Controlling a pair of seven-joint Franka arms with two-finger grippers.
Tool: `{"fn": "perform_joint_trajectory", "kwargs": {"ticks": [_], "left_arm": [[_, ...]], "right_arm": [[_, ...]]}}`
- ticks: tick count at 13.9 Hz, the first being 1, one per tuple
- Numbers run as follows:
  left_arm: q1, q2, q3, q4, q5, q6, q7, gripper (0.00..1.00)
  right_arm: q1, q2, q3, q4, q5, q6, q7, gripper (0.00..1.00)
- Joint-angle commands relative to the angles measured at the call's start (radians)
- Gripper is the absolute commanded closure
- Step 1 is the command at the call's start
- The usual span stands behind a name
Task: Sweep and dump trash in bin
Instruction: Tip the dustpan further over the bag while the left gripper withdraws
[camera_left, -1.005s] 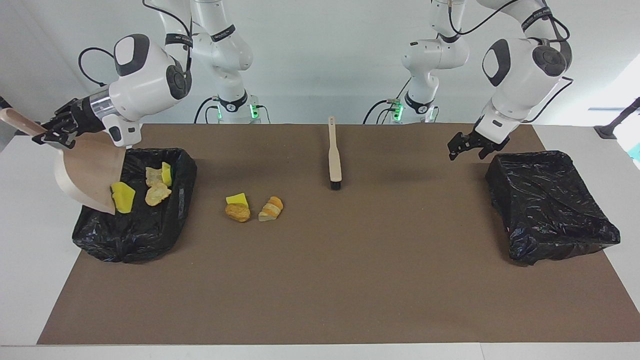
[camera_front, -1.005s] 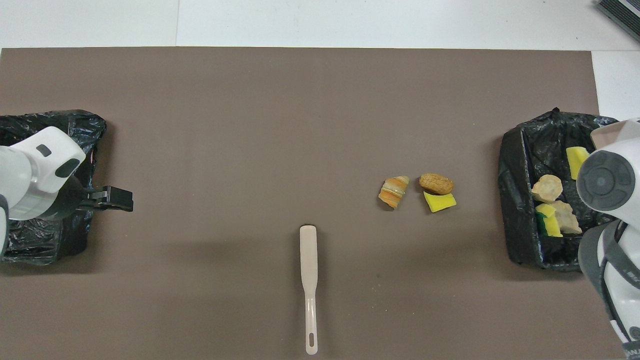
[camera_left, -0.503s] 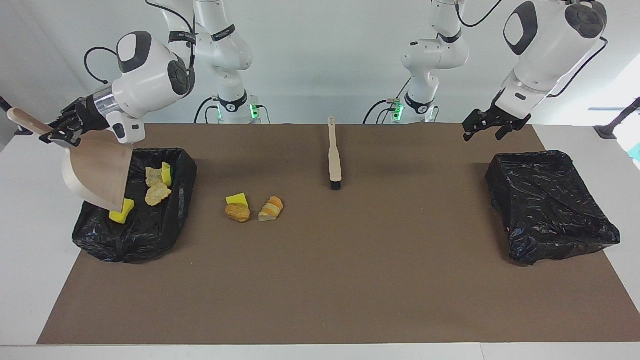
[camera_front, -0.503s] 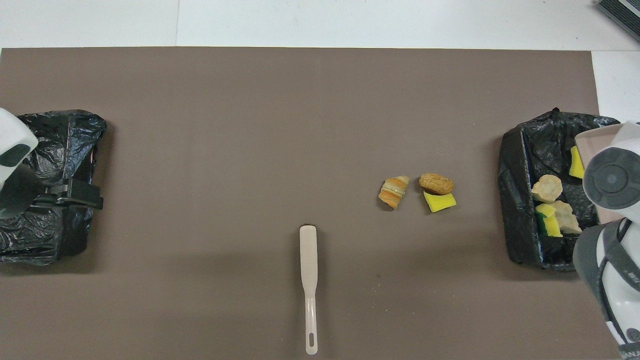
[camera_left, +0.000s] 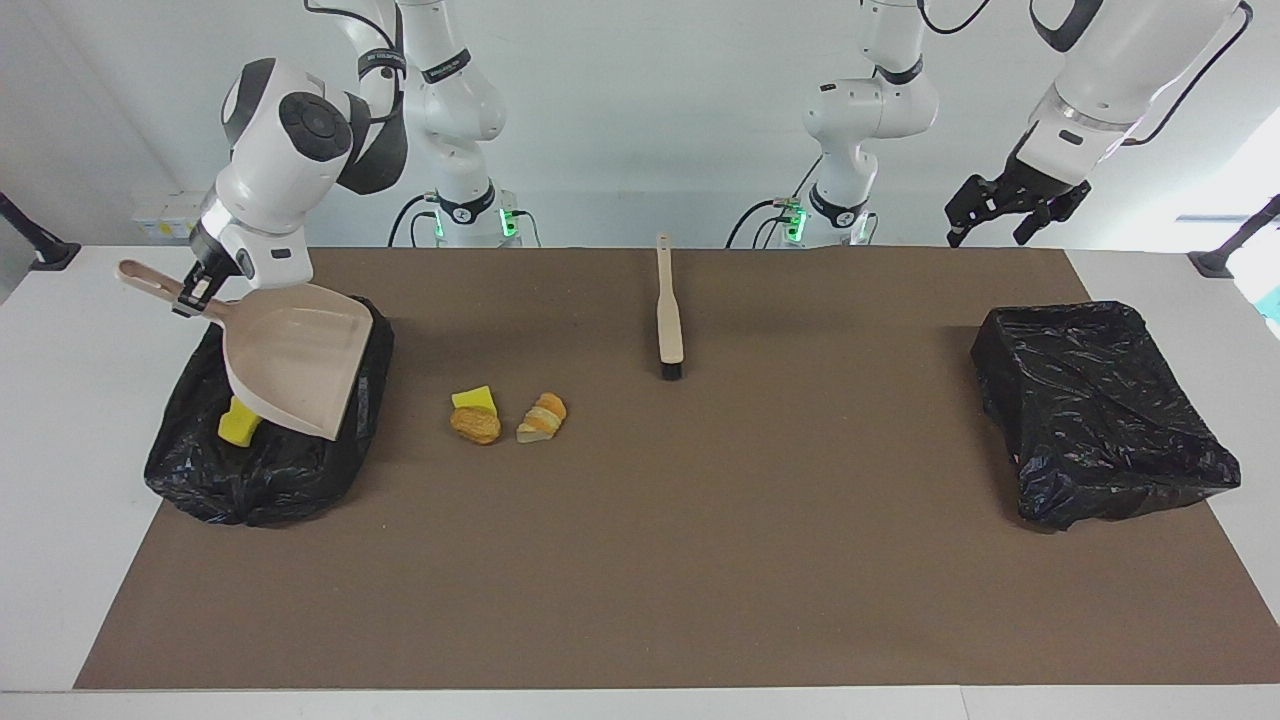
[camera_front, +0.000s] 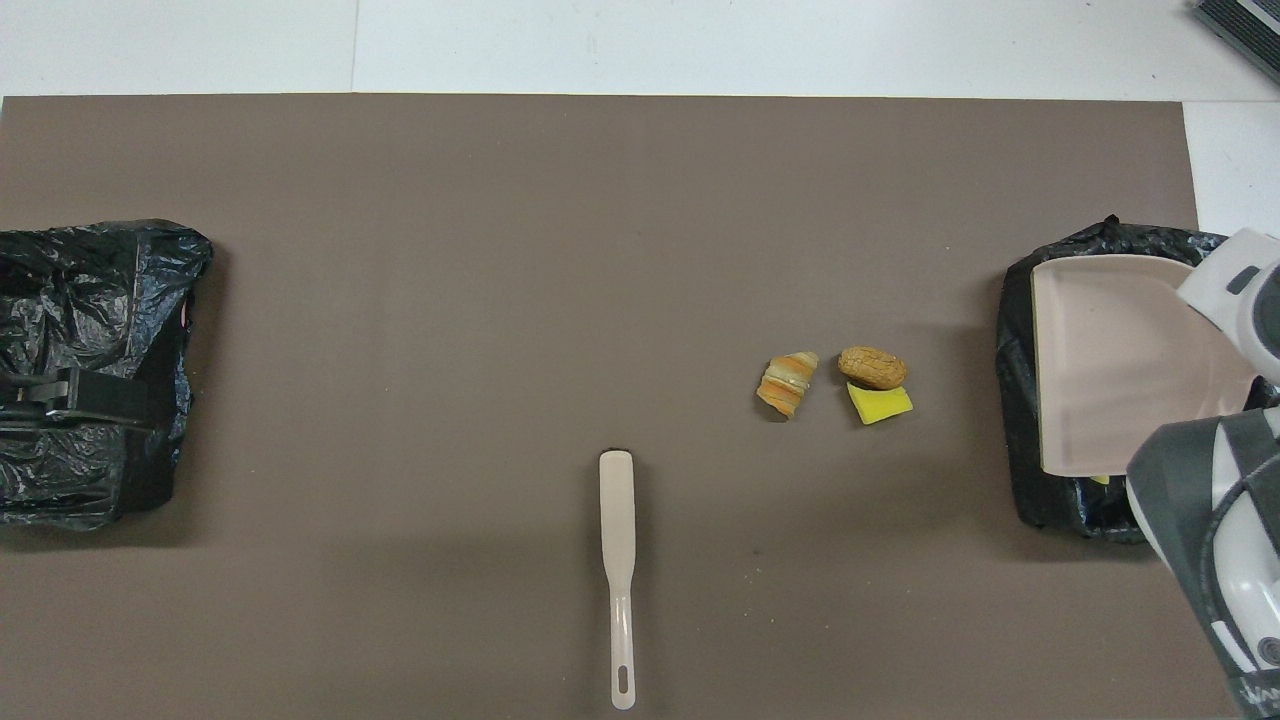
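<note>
My right gripper (camera_left: 196, 290) is shut on the handle of the beige dustpan (camera_left: 295, 365), which hangs tilted over the black-lined bin (camera_left: 200, 480) at the right arm's end. The pan (camera_front: 1120, 365) covers most of that bin (camera_front: 1018, 330); one yellow trash chunk (camera_left: 238, 425) shows under its edge. Three trash pieces lie on the mat beside this bin: a yellow sponge (camera_front: 880, 403), a brown bread lump (camera_front: 872, 367) and an orange striped piece (camera_front: 787, 383). My left gripper (camera_left: 988, 232) is open, empty and raised high.
The beige brush (camera_left: 668, 310) lies on the mat near the robots, mid-table, bristles pointing away from them (camera_front: 617, 540). A second black-lined bin (camera_left: 1100, 420) stands at the left arm's end, with the left gripper (camera_front: 100, 400) over it.
The right arm has swung the dustpan from steeply tipped to flatter, over the bin, hiding pieces in it. The left gripper has risen and drawn back toward its end.
</note>
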Motion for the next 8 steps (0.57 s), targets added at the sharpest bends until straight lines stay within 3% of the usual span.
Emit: {"fn": "perform_joint_trajectory", "kwargs": {"ticks": [1,6,8], "left_arm": [[-0.006,-0.012,-0.007,0.042,0.025,-0.063,-0.007,0.00],[-0.006,-0.012,-0.007,0.079,0.028,-0.103,-0.001,0.00],[-0.003,-0.025,-0.002,0.074,0.026,-0.102,-0.008,0.00]], "right_arm": [[-0.015,0.022,0.006,0.031,0.140,0.014,-0.007,1.00],[0.019,0.022,0.012,0.027,0.427,0.011,0.126,1.00],[0.062,0.027,0.012,0.019,0.478,0.001,0.261,1.00]]}}
